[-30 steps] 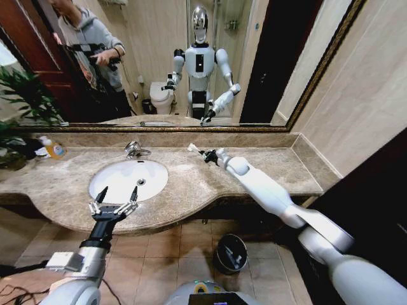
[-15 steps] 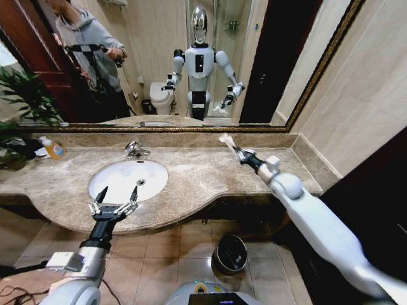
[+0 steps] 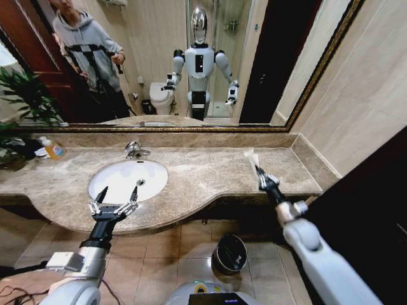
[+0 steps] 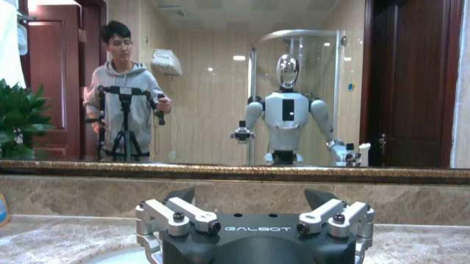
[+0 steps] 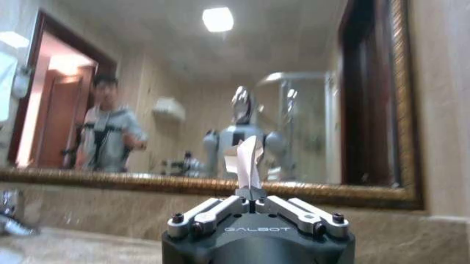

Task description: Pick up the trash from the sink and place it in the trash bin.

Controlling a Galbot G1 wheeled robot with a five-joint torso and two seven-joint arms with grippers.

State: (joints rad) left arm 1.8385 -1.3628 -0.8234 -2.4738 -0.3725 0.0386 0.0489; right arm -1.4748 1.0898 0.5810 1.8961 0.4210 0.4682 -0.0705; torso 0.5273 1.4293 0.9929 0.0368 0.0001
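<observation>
Right tool is pinched shut on a flat white packet, held up over the surface's right end, with the trash bin on the floor below. Only its bottom edge is gripped, so it could slip mid-swing. Left tool sits spread open by the sink.

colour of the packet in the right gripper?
White packet, pinched in the right gripper; clearest in head view.

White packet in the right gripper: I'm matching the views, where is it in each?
Head view: white packet above the counter's right end, pinched by the right gripper.
Right wrist view: packet upright, centre.
Left wrist view: apparently its reflection, at the mirrored robot's lowered arm.
Shared landmark: gilt mirror frame.
</observation>
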